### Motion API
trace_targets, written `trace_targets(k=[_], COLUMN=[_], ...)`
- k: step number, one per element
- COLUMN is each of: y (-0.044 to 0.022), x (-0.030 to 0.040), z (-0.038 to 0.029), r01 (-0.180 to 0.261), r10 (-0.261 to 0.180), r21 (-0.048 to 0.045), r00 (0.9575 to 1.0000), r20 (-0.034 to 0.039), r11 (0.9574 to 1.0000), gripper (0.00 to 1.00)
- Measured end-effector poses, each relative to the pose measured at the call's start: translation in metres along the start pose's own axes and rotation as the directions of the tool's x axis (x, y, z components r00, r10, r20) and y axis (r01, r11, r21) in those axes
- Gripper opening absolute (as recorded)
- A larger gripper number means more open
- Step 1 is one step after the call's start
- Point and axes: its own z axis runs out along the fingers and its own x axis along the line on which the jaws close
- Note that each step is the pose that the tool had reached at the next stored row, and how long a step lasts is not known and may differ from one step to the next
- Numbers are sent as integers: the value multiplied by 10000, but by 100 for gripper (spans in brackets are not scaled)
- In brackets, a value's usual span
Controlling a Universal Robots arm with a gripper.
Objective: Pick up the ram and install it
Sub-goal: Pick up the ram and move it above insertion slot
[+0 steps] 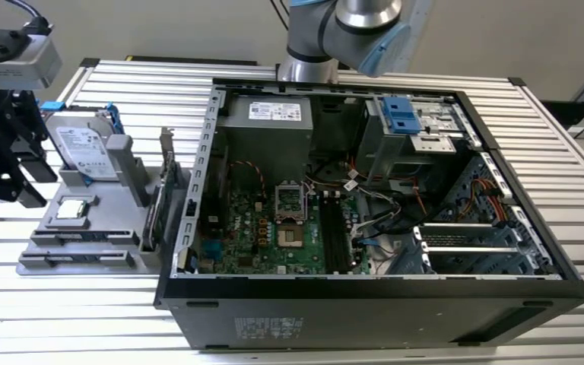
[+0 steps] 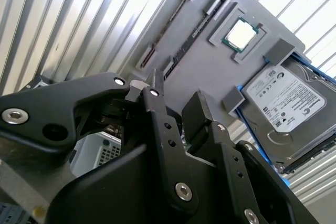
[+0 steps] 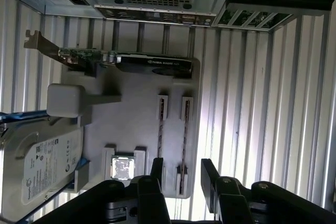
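Observation:
The ram (image 3: 184, 140) is a thin dark stick standing on edge in one slot of the grey holder (image 3: 136, 108); the second wrist view shows the ram (image 2: 185, 38) with its chips. My gripper (image 3: 181, 174) hovers above the holder with its two black fingers apart, one on each side of the ram's line, holding nothing. The gripper (image 2: 176, 95) is clear of the stick. In the exterior view the gripper (image 1: 18, 179) hangs at the far left, beside the holder (image 1: 89, 228).
On the holder also sit a silver hard drive (image 3: 39, 166) in a blue frame, a processor chip (image 3: 123, 169) and an expansion card (image 3: 131, 62) with a metal bracket. The open computer case (image 1: 373, 213) lies on the slatted table, its motherboard memory slots (image 1: 334, 236) exposed.

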Motion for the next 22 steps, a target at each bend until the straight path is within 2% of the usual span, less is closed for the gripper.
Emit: trace_targets(k=[22], y=[-4], x=[-4], z=[125], r01=[2], r10=[-2], r21=[4], r00=[10000], r20=[0], r11=[10000], gripper=[100])
